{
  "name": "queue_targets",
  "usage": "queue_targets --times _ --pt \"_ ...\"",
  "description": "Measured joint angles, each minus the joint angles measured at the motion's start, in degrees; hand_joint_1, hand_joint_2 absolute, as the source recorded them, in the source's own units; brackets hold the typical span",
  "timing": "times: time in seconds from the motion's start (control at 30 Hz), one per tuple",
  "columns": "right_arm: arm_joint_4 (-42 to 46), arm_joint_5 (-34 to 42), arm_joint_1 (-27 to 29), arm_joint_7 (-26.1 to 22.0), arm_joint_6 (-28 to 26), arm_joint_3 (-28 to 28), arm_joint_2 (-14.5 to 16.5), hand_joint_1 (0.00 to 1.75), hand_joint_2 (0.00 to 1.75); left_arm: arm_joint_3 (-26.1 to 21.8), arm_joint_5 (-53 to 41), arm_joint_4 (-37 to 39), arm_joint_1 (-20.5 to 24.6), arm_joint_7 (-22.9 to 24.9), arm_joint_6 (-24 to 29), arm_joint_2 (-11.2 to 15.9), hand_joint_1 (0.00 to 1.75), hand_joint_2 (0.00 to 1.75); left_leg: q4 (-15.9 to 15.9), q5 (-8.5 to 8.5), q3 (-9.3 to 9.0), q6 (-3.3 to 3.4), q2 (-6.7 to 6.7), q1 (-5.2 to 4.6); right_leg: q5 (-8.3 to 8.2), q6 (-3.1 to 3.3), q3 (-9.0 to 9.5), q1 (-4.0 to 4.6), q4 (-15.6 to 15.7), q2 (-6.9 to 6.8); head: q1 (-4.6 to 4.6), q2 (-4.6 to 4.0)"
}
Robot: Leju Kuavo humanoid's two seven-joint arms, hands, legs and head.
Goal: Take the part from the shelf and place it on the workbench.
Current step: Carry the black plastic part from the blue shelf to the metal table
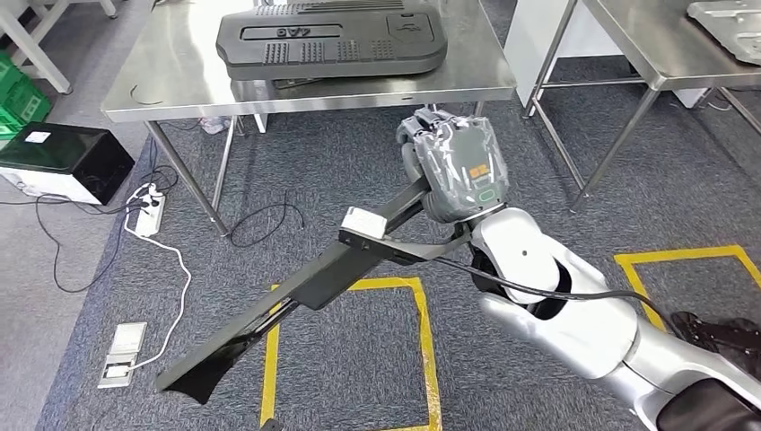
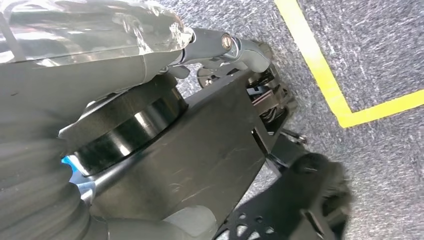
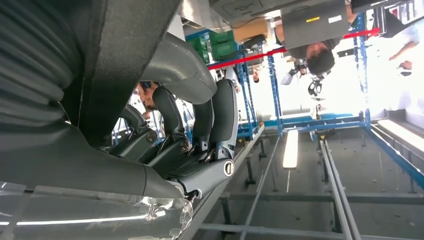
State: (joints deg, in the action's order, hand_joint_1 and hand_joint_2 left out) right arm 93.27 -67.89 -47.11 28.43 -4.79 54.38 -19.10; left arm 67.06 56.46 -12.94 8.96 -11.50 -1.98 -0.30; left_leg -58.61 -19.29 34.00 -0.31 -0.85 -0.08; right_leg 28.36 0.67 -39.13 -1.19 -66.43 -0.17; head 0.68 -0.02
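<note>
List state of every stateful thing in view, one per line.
Right hand: grips one end of the long black part, in front of the workbench.
Long black part: held, slanting down, far end low over the carpet, not yet on the workbench.
Left hand: hangs by the robot's dark body parts; grip unclear.
Black moulded panel: lying flat on the workbench.

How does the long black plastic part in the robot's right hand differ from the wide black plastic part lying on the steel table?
The long black plastic part is narrow and smooth; the wide black plastic part is broad, with ribbed patches and slots.
The long part slants down over the carpet, gripped by the right hand; the wide part lies flat on the steel table, untouched.
Both are dark moulded pieces.
</note>
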Motion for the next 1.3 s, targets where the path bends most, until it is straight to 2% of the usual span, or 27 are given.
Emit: queue_targets --times 0.03,0.07,0.13,0.2,0.27,0.33,0.37,0.43,0.53,0.57,0.6,0.67,0.7,0.73,0.8,0.83,0.9,0.93,0.97,1.0,1.07,1.1,1.13,1.17,1.23,1.3 --pt "-0.03 0.04 -0.05 0.01 -0.05 -0.01 0.00 1.75 1.75 0.00 -0.02 0.00 0.01 0.00 0.01 0.00 0.00 1.75 -0.57 -0.39 0.16 -0.28 -0.06 -0.06 -1.09 0.13 1.27 0.04 3.02 0.05 0.28 0.00" --pt "-0.05 0.08 -0.07 0.01 -0.12 -0.01 0.00 1.75 1.75 0.00 -0.03 0.00 0.03 -0.01 0.01 0.01 0.00 1.75 -0.96 -0.66 0.33 -0.58 -0.06 -0.07 -1.45 0.27 2.01 0.14 4.83 0.13 0.42 0.00" --pt "-0.08 0.15 -0.09 0.01 -0.24 -0.02 -0.02 1.75 1.75 0.01 -0.05 0.00 0.05 -0.02 0.08 0.01 0.00 1.75 -1.22 -0.85 0.48 -1.12 -0.07 -0.04 -1.19 0.57 2.23 0.33 5.65 0.26 0.32 0.00" --pt "-0.10 0.17 -0.11 0.01 -0.29 -0.02 -0.04 1.75 1.75 0.02 -0.08 0.00 0.06 -0.02 0.15 0.04 0.00 1.75 -1.74 -1.42 0.43 -1.76 -0.02 0.04 -1.27 1.01 2.52 0.14 6.02 0.24 0.22 0.00" --pt "-0.11 0.22 -0.19 0.01 -0.35 -0.02 -0.03 1.75 1.75 0.02 -0.14 0.00 0.11 -0.04 0.15 0.08 0.00 1.75 -5.59 -3.70 1.90 -2.52 0.13 0.24 -1.31 1.40 2.91 -0.16 6.43 0.10 -0.35 0.00" --pt "-0.11 0.34 -0.24 0.01 -0.39 -0.02 -0.03 1.75 1.75 0.01 -0.24 0.00 0.27 -0.07 0.15 0.09 0.00 1.75 -12.57 -6.77 5.31 -3.16 0.27 0.62 -1.19 1.60 3.05 -0.19 6.48 -0.03 -1.19 0.00" --pt "-0.11 0.41 -0.23 0.01 -0.39 0.00 -0.03 1.75 1.75 -0.01 -0.28 0.00 0.35 -0.08 0.15 0.11 0.00 1.75 -15.25 -7.46 6.78 -3.38 0.30 0.81 -1.11 1.62 3.10 -0.21 6.47 -0.07 -1.44 0.00" --pt "-0.11 0.55 -0.20 0.01 -0.39 0.03 -0.03 1.75 1.75 -0.02 -0.36 0.00 0.45 -0.09 0.15 0.14 0.00 1.75 -16.93 -7.00 7.92 -3.61 0.32 1.01 -0.97 1.56 3.21 -0.28 6.46 -0.08 -1.79 0.00" --pt "-0.11 0.57 -0.19 0.01 -0.39 0.04 -0.03 1.75 1.75 -0.03 -0.39 0.00 0.46 -0.09 0.15 0.14 0.00 1.75 -16.14 -6.08 7.67 -3.64 0.32 1.08 -0.90 1.50 3.30 -0.32 6.46 -0.06 -1.96 0.00" --pt "-0.11 0.59 -0.20 0.01 -0.39 0.04 -0.03 1.75 1.75 -0.03 -0.40 0.00 0.48 -0.09 0.15 0.15 0.00 1.75 -14.42 -4.99 6.91 -3.63 0.33 1.11 -0.84 1.44 3.42 -0.36 6.46 -0.05 -2.08 0.00" --pt "-0.11 0.61 -0.20 0.02 -0.39 0.04 -0.03 1.75 1.75 -0.02 -0.42 0.00 0.47 -0.09 0.14 0.15 0.00 1.75 -11.31 -3.18 5.52 -3.58 0.34 1.16 -0.72 1.30 3.63 -0.42 6.46 -0.04 -2.29 0.00" --pt "-0.11 0.68 -0.21 0.05 -0.40 0.04 -0.03 1.75 1.75 -0.01 -0.46 0.00 0.44 -0.09 0.01 0.16 0.00 1.75 -3.76 -0.10 2.38 -2.88 0.44 0.89 -0.49 0.52 4.03 -0.43 6.64 -0.03 -2.94 0.00" --pt "-0.11 0.71 -0.21 0.07 -0.41 0.04 -0.03 1.75 1.75 -0.01 -0.46 0.00 0.40 -0.09 -0.07 0.16 0.00 1.75 -1.55 0.44 1.52 -2.39 0.45 0.70 -0.45 0.05 4.21 -0.43 6.85 -0.09 -3.08 0.00" --pt "-0.11 0.74 -0.22 0.09 -0.42 0.04 -0.03 1.75 1.75 0.00 -0.46 0.00 0.36 -0.09 -0.13 0.16 0.00 1.75 -0.49 0.34 1.08 -1.75 0.44 0.65 -0.36 -0.45 4.35 -0.39 7.01 -0.16 -3.07 0.00" --pt "-0.10 0.77 -0.27 0.11 -0.43 0.03 -0.04 1.75 1.75 0.01 -0.44 0.00 0.31 -0.09 -0.16 0.16 0.00 1.75 0.34 0.54 0.45 -0.85 0.37 0.74 0.44 -0.89 4.17 -0.40 5.93 -0.20 -2.50 0.00" --pt "-0.10 0.79 -0.31 0.14 -0.45 0.02 -0.05 1.75 1.75 0.02 -0.44 0.00 0.30 -0.09 -0.17 0.16 0.00 1.75 0.71 0.61 0.12 -0.43 0.38 0.78 1.55 -0.93 3.18 -0.34 3.81 -0.14 -2.14 0.00" --pt "-0.10 0.92 -0.30 0.17 -0.47 0.03 -0.06 1.75 1.75 0.02 -0.44 0.00 0.32 -0.09 -0.18 0.16 0.00 1.75 0.78 0.41 -0.08 0.16 0.40 0.46 4.53 -0.79 -0.77 -0.21 -3.46 0.00 -1.33 0.00" --pt "-0.11 1.03 -0.23 0.19 -0.49 0.03 -0.07 1.75 1.75 0.02 -0.44 0.00 0.30 -0.09 -0.19 0.15 0.00 1.75 0.69 0.25 -0.12 0.38 0.39 0.30 5.50 -0.74 -2.83 -0.15 -6.91 0.04 -1.03 0.00" --pt "-0.11 1.14 -0.15 0.18 -0.49 0.04 -0.07 1.75 1.75 0.02 -0.43 0.00 0.27 -0.09 -0.19 0.15 0.00 1.75 0.55 0.04 -0.22 0.52 0.35 0.16 5.43 -0.68 -4.16 -0.13 -8.74 0.05 -0.79 0.00" --pt "-0.13 1.22 -0.11 0.18 -0.50 0.04 -0.08 1.75 1.75 0.02 -0.43 0.00 0.22 -0.09 -0.19 0.14 0.00 1.75 0.38 -0.24 -0.39 0.58 0.27 0.06 4.13 -0.58 -4.31 -0.12 -8.18 0.05 -0.62 0.00" --pt "-0.14 1.27 -0.10 0.18 -0.51 0.04 -0.11 1.75 1.75 0.02 -0.43 0.00 0.14 -0.09 -0.20 0.12 0.00 1.75 -0.10 -1.05 -0.90 0.39 0.06 -0.01 -0.26 -0.18 -1.80 -0.04 -1.61 0.06 -0.14 0.00" --pt "-0.14 1.27 -0.12 0.18 -0.51 0.04 -0.14 1.75 1.75 0.01 -0.41 0.00 0.13 -0.09 -0.20 0.09 0.00 1.75 -0.41 -1.48 -1.03 0.14 0.00 -0.09 -1.80 0.06 -0.28 0.09 1.89 0.06 0.03 0.00" --pt "-0.15 1.28 -0.14 0.17 -0.53 0.04 -0.15 1.75 1.75 0.01 -0.41 0.00 0.14 -0.07 -0.20 0.07 0.00 1.75 -0.67 -1.81 -1.02 -0.13 -0.02 -0.13 -2.52 0.30 0.76 0.23 4.32 0.08 0.14 0.00" --pt "-0.15 1.29 -0.16 0.16 -0.55 0.04 -0.14 1.75 1.75 0.01 -0.40 0.00 0.14 -0.05 -0.19 0.03 0.00 1.75 -0.83 -2.05 -0.96 -0.43 -0.01 -0.09 -2.49 0.52 1.25 0.42 5.52 0.13 0.13 0.00" --pt "-0.15 1.31 -0.19 0.16 -0.58 0.03 -0.18 1.75 1.75 0.02 -0.41 0.00 0.18 -0.02 -0.19 0.01 0.00 1.75 -0.76 -2.27 -1.02 -1.05 0.00 0.02 -2.10 0.93 1.52 0.62 6.10 0.25 0.09 0.00" --pt "-0.15 1.29 -0.23 0.17 -0.60 0.01 -0.26 1.75 1.75 0.03 -0.41 0.00 0.18 -0.02 -0.20 0.01 0.00 1.75 -1.70 -3.02 -1.09 -1.81 0.10 0.15 -1.98 1.40 2.25 0.43 6.78 0.25 0.06 0.00"
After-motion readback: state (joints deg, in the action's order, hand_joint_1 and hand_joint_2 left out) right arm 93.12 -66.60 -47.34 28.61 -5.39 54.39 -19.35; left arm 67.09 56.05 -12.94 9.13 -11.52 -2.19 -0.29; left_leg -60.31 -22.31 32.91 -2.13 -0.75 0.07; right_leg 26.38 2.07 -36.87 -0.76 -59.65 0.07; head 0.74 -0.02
